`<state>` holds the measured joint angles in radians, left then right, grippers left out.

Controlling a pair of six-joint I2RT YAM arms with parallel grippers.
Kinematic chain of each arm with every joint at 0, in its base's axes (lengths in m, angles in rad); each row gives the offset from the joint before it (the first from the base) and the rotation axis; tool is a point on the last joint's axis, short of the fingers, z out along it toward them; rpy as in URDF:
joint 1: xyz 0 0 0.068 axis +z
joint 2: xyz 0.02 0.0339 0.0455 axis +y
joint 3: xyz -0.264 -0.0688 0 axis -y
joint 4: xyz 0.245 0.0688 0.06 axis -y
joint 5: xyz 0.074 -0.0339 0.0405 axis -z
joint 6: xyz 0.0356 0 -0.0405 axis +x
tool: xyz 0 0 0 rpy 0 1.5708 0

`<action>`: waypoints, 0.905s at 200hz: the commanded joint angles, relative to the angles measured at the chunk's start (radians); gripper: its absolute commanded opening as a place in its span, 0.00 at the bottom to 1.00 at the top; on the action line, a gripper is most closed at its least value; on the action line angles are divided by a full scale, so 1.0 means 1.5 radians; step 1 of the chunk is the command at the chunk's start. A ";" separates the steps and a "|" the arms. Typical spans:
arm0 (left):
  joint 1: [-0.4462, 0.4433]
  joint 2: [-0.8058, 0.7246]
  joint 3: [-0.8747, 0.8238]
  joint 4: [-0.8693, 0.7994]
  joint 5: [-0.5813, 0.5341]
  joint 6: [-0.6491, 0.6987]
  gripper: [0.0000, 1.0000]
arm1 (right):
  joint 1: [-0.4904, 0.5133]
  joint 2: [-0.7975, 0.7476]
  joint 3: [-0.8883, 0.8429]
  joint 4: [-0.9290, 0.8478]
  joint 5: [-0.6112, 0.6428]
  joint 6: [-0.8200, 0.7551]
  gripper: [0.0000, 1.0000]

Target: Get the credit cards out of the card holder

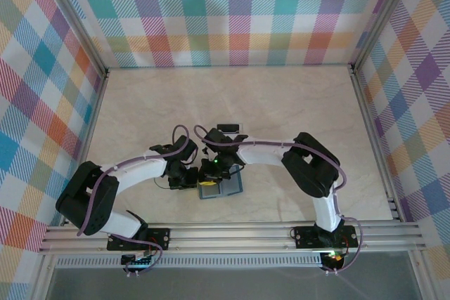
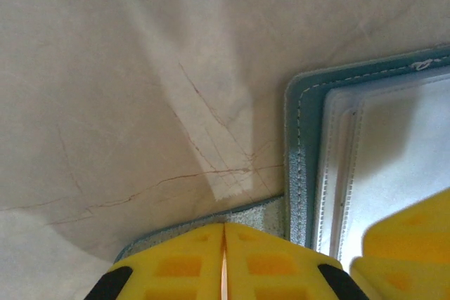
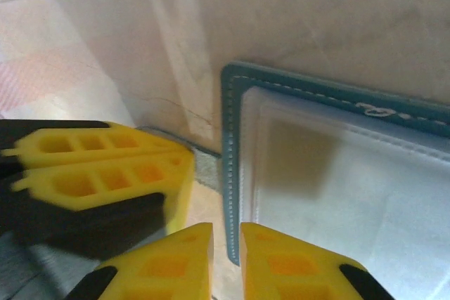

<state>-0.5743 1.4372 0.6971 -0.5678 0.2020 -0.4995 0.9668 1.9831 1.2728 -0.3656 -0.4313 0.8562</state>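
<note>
The teal-blue card holder (image 1: 223,189) lies open on the marble table between both arms. Its stitched edge (image 2: 304,173) frames a pale, clear-fronted pocket (image 3: 337,194); I cannot tell whether a card sits inside. My left gripper (image 2: 224,227) is shut on the holder's grey speckled tab (image 2: 264,214), and its yellow fingers (image 3: 105,166) lie flat at the left in the right wrist view. My right gripper (image 3: 226,230) is part open at the teal edge (image 3: 230,173) of the holder. One credit card (image 1: 232,128), pale with a dark band, lies flat on the table just beyond the arms.
Checked fabric walls (image 1: 232,12) enclose the table on three sides. An aluminium rail (image 1: 232,237) runs along the near edge, where the arm bases are bolted. Bare marble (image 1: 281,96) stretches out behind the grippers.
</note>
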 commanded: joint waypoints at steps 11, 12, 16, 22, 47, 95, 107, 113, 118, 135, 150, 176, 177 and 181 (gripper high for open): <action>0.010 0.011 -0.011 0.009 -0.008 0.015 0.10 | 0.006 0.013 0.026 -0.095 0.027 -0.007 0.22; 0.011 0.011 -0.011 0.008 -0.008 0.015 0.10 | 0.007 0.013 0.027 -0.096 0.029 -0.007 0.22; 0.011 0.010 -0.011 0.008 -0.009 0.014 0.10 | 0.008 0.011 0.028 -0.107 0.039 -0.010 0.23; 0.011 0.009 -0.011 0.008 -0.008 0.012 0.09 | 0.008 0.009 0.030 -0.126 0.055 -0.017 0.24; 0.011 0.005 -0.010 0.006 -0.009 0.009 0.10 | 0.010 0.004 0.056 -0.208 0.122 -0.042 0.30; 0.011 0.008 -0.002 0.001 -0.008 0.008 0.10 | 0.024 0.010 0.129 -0.333 0.227 -0.077 0.40; 0.011 0.008 -0.001 -0.001 -0.008 0.010 0.10 | 0.026 0.013 0.148 -0.364 0.257 -0.081 0.42; 0.011 0.008 0.000 -0.002 -0.008 0.011 0.10 | 0.028 0.014 0.156 -0.379 0.272 -0.084 0.44; 0.011 0.008 0.001 -0.003 -0.008 0.012 0.10 | 0.030 0.015 0.162 -0.390 0.281 -0.085 0.45; 0.011 0.009 0.005 -0.007 -0.006 0.015 0.10 | 0.031 0.015 0.175 -0.416 0.307 -0.088 0.49; 0.011 0.010 0.007 -0.011 -0.006 0.018 0.10 | 0.032 0.015 0.180 -0.426 0.315 -0.092 0.53; 0.011 0.007 0.010 -0.013 -0.005 0.019 0.10 | 0.033 0.011 0.178 -0.427 0.314 -0.094 0.59; 0.011 0.007 0.009 -0.014 -0.005 0.019 0.10 | 0.032 0.011 0.178 -0.427 0.315 -0.094 0.59; 0.011 0.007 0.010 -0.014 -0.005 0.019 0.10 | 0.032 0.010 0.178 -0.426 0.314 -0.095 0.59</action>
<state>-0.5735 1.4372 0.6979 -0.5697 0.2050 -0.4950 1.0088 1.9976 1.5246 -0.9436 0.0074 0.7269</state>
